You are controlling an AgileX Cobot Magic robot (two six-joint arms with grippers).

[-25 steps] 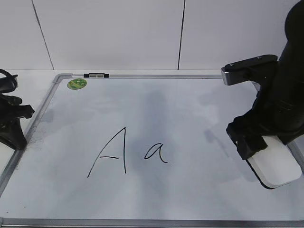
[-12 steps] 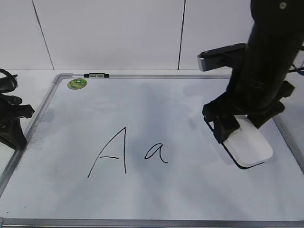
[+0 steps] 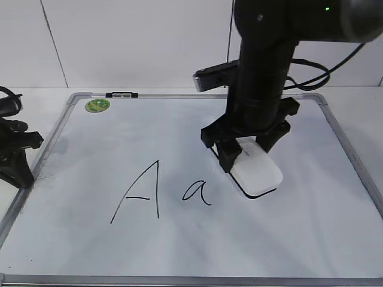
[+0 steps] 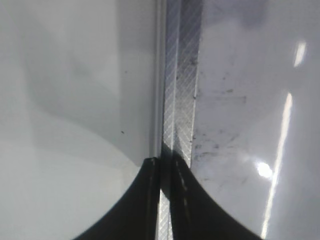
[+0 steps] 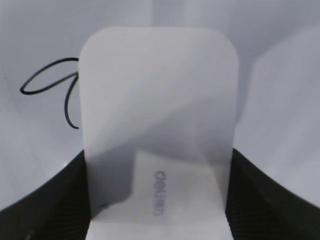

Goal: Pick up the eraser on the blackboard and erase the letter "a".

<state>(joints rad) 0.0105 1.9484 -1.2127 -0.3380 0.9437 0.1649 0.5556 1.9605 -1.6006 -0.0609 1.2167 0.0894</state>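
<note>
Two grippers, right gripper (image 3: 244, 150) mid-frame pinching eraser (image 3: 257, 173) on blackboard (image 3: 335, 233) just right of "a" (image 3: 197, 192), left gripper (image 3: 15, 156) at left edge, fingers pressed together.

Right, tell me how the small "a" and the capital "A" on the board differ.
The capital "A" is taller and built of straight strokes; the letter "a" is about half its height and rounded. The capital stands further left, while the small one sits right beside the eraser held by the right end effector. Both are thin black marker, unerased.
</note>
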